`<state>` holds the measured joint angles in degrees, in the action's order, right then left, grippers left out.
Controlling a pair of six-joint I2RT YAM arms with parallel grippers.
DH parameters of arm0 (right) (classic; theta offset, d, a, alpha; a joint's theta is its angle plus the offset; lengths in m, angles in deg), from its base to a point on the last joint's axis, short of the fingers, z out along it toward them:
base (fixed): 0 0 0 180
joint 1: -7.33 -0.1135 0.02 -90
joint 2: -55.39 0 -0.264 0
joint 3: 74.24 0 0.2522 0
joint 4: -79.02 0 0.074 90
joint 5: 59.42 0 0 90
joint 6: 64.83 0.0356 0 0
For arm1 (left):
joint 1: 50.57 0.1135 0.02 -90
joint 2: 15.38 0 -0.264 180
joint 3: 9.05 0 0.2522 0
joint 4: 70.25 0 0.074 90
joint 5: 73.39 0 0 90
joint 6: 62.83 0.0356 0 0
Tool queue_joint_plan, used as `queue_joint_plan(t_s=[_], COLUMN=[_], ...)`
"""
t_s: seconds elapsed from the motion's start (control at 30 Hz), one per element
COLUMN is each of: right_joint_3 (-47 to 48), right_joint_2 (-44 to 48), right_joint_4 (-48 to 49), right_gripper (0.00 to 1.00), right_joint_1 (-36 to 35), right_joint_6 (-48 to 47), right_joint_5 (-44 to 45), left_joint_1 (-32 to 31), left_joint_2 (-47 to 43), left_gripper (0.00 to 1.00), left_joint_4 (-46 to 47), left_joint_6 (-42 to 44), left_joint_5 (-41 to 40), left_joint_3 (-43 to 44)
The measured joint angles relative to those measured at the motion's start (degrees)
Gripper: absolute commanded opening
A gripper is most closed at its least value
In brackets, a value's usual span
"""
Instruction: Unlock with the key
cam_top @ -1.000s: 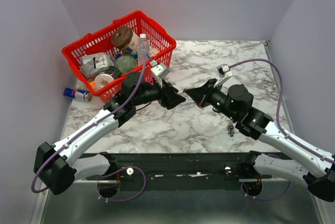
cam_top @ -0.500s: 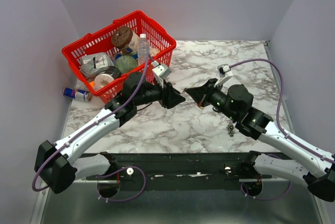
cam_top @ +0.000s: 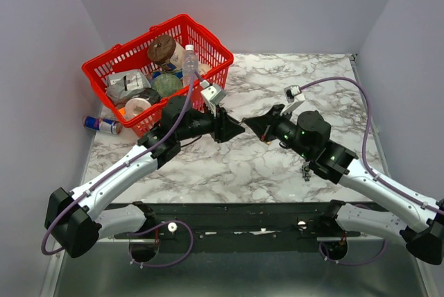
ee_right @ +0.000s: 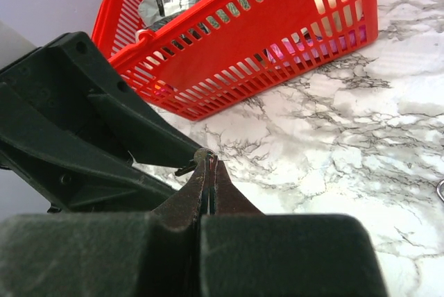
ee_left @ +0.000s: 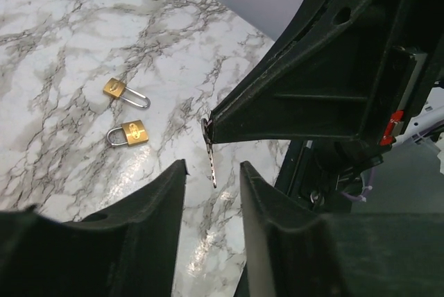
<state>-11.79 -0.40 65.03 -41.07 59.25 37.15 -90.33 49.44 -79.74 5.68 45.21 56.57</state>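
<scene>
Beside the red basket (cam_top: 220,63), which sits at the far left of the marbled tabletop (cam_top: 277,165) with a bottle, packets and other goods in it, both arms reach toward each other; their tips nearly meet just off the basket's near right corner, above the bare marble; a drinks can (cam_top: 100,125) lies on its side against the basket's near left wall; the left claw (cam_top: 236,129) points away from the basket with its fingers (ee_left: 163,200) spread, a clear gap between them; the right claw (ee_right: 209,168) points back toward the basket with its fingers pressed together, pinching the key (ee_left: 210,165) at their very tip; the key's slim blade hangs down from that tip, right in front of the gap of the left claw and not touching either finger; two small brass padlocks (ee_left: 125,90) lie flat and close together on the tabletop beyond the key, in the left wrist view, though how far they lie from the basket cannot be told.
</scene>
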Motion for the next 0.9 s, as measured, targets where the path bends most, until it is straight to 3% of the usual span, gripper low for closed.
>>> queue_joint_plan(t_s=[0.17,0.27,0.33,0.37,0.4,0.5,0.6,0.77,0.9], right_joint_3=[0.00,0.00,0.28,0.68,1.09,2.23,3.26,5.16,6.32], right_joint_2=[-0.50,-0.72,-1.01,-1.22,-1.40,-1.31,-0.24,3.82,6.71], right_joint_4=[0.00,-0.11,-0.81,-1.46,-2.21,-5.01,-9.33,-15.50,-17.77], right_gripper=[0.01,0.01,0.09,0.14,0.33,0.72,0.87,0.86,0.76], right_joint_1=[0.00,0.00,-0.02,-0.02,-0.02,-0.02,0.04,0.02,0.02], right_joint_6=[-0.02,-0.11,-0.61,-0.92,-1.36,-3.10,-5.86,-11.23,-15.74], right_joint_5=[-0.02,-0.11,-0.24,-0.26,-0.28,-0.09,0.31,-2.95,-10.49], left_joint_1=[0.00,0.11,0.13,0.13,0.15,0.11,-0.02,-0.11,-0.11], left_joint_2=[0.00,0.00,0.00,0.00,0.00,0.00,-0.22,-0.42,-0.96], left_gripper=[0.00,0.00,0.00,0.00,0.00,0.00,0.00,0.00,0.00], left_joint_4=[0.37,0.17,-0.13,-0.42,-0.61,-1.01,-2.36,-4.92,-5.92], left_joint_6=[-0.13,0.44,0.94,1.42,1.88,3.65,6.14,9.97,11.89], left_joint_5=[0.26,0.04,0.02,0.04,0.07,1.09,3.61,10.38,17.59], left_joint_3=[0.00,-0.02,-0.02,-0.02,-0.02,-0.02,0.24,1.92,2.67])
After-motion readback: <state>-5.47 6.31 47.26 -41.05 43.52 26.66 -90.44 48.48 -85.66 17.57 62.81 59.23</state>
